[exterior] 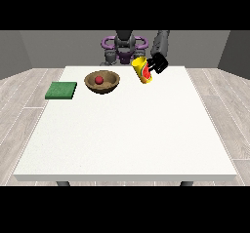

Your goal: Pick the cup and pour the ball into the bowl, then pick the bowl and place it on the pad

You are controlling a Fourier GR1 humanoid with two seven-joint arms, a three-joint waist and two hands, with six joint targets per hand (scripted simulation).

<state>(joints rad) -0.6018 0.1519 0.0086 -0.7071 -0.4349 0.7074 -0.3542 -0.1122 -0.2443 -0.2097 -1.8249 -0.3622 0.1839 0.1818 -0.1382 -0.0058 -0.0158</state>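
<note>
Green is what I meet first at the view's left: a flat green square pad (pixel 61 90) lying on the large white table (pixel 127 134), near its left edge. Nothing rests on it.

Just to its right, apart from it, sits the round brown wooden bowl (pixel 102 82), upright, with a small red ball (pixel 99 80) inside it. From that I judge the pour is done, or as good as done.

Further right, the yellow cup with red markings (pixel 142 71) is off the table and tilted, its mouth turned up and towards the bowl, well clear of the bowl's rim. The black hand at the view's right (pixel 157 64) has its fingers wrapped round the cup's side. The other hand I cannot find anywhere in the view.

So I reckon I am between the two halves of the job: ball delivered, cup not yet put down. The next move, as I see it, calls for setting the cup upright on the bare table somewhere right of the bowl and letting go, then taking the bowl by its rim. The bowl will then need to travel left, level so the ball stays in, and come down squarely on the pad.

The cup itself looks like a plain tapered tumbler, wider at the mouth; whether anything remains inside I cannot tell.
</note>
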